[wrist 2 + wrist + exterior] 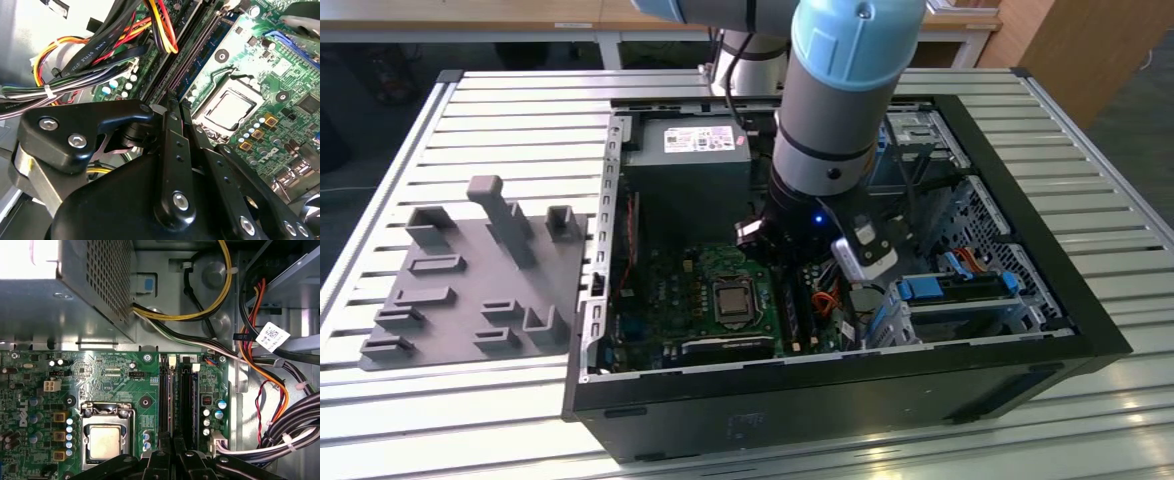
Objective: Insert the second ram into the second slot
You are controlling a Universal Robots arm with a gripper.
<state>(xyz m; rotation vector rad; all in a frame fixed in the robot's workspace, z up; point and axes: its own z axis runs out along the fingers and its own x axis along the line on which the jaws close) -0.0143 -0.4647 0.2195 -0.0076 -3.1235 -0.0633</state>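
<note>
The gripper (172, 452), fingers (173, 130) pressed nearly together with nothing visibly between them, hung low over the memory slots (176, 395). Two slots held ram modules (171, 397), beside the CPU socket (104, 440). Farther stood the power supply (687, 165).

A: Where does the exterior view look from?
B: High, angled down into the open computer case (854, 370), well back.
A: Both wrist views?
B: Close above the motherboard (115, 385), sharing the processor socket (231, 110)
</note>
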